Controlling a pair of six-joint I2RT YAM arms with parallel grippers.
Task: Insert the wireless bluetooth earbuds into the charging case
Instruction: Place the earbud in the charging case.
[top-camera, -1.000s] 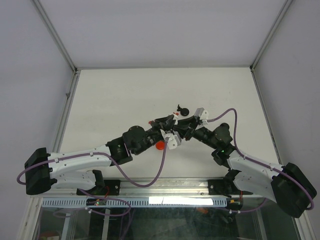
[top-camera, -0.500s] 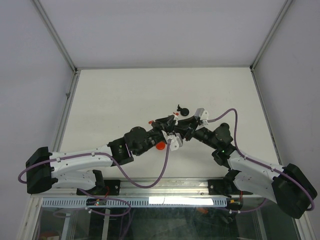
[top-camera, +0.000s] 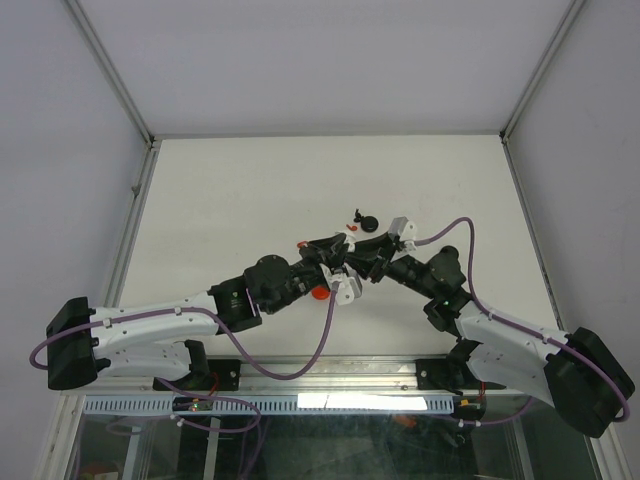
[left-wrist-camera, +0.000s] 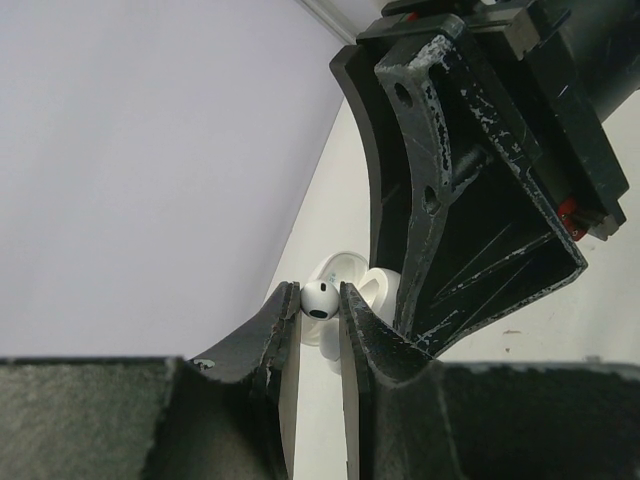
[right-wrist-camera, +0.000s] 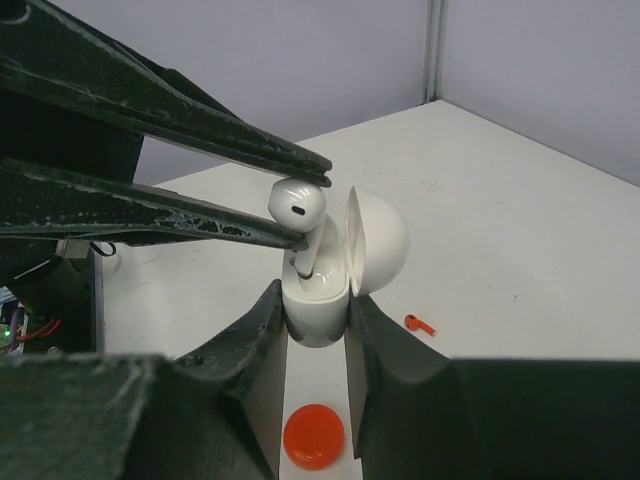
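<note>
White earbud (right-wrist-camera: 297, 203) is pinched by left claw (left-wrist-camera: 318, 292) over open white case (right-wrist-camera: 380, 240) gripped by right claw (right-wrist-camera: 315, 300); white worktop (right-wrist-camera: 500, 200), pale walls (right-wrist-camera: 300, 60)

Left arm (top-camera: 150, 325) and right arm (top-camera: 510, 345) had white shells, black joints and black bases. A purple cable (top-camera: 456, 221) ran along each. Their black fingers (left-wrist-camera: 470, 190) were scuffed pale.

Left gripper (left-wrist-camera: 318, 306) pinching white earbud (left-wrist-camera: 319, 297); white charging case (left-wrist-camera: 345, 268), probably, partly hidden just behind.
</note>
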